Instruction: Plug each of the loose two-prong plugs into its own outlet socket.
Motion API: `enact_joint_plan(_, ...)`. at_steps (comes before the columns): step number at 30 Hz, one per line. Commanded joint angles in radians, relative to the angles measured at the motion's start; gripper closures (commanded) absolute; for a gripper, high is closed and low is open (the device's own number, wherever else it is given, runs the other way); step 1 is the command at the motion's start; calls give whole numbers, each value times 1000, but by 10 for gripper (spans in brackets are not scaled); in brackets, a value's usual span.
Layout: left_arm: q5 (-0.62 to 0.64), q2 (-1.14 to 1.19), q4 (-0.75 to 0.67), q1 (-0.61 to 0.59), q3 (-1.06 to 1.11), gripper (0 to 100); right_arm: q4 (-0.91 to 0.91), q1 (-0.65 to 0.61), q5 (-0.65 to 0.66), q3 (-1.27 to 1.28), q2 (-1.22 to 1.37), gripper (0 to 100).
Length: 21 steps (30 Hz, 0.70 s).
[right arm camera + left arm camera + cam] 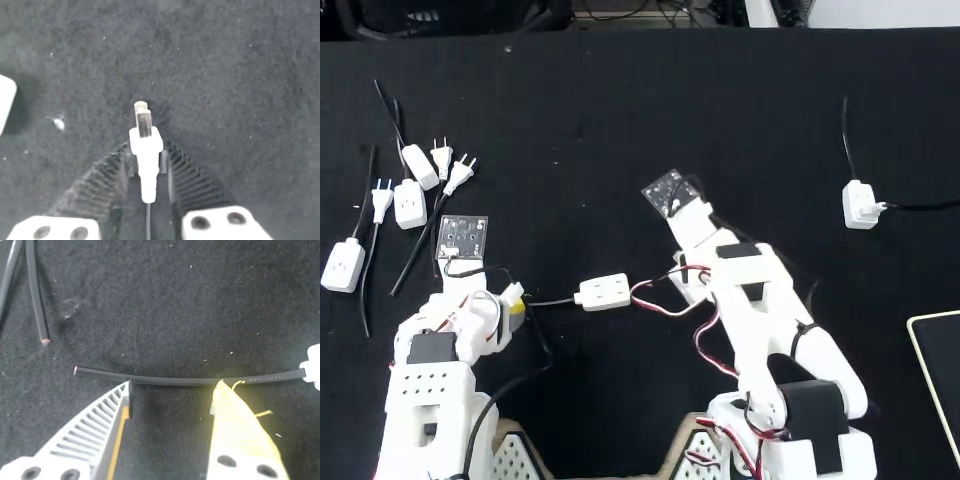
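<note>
A white outlet socket [603, 291] lies at mid-table, and its black cord [190, 381] runs toward the left arm. My left gripper [173, 386] hangs open just over that cord, one grey finger and one yellow-taped finger [235, 425] spread along it; the socket's edge [312, 370] shows at the side. In the high view this gripper [515, 302] sits left of the socket. My right gripper [145, 150] is shut on a white two-prong plug [145, 142], prongs pointing away over the black mat. A white socket corner [5, 100] lies off to one side. The right gripper [680, 273] is right of the socket.
Several loose white plugs and sockets with black cords [420, 175] lie at the far left. Another white socket with a plug in it [860, 205] sits at the far right. A flat pale-edged panel [940, 370] lies at the right edge.
</note>
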Motion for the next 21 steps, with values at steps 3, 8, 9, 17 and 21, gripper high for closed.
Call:
enact_joint_plan(3, 5, -15, -11, -8, -8, 734, -61, -8, 2, -53, 56, 989)
enact_joint_plan(8, 5, -15, -11, -8, -8, 734, 110, -15, -12, -87, -48, 988)
enact_joint_plan(9, 5, -15, -12, -8, -8, 734, 167, -15, -35, -104, -96, 988)
enact_joint_plan(17, 14, -12, 29, 1, -162, 734, 327, -124, -166, -94, -443, 988)
enact_joint_plan(21, 15, -14, 32, 5, -282, 734, 258, -319, -216, -70, -484, 988)
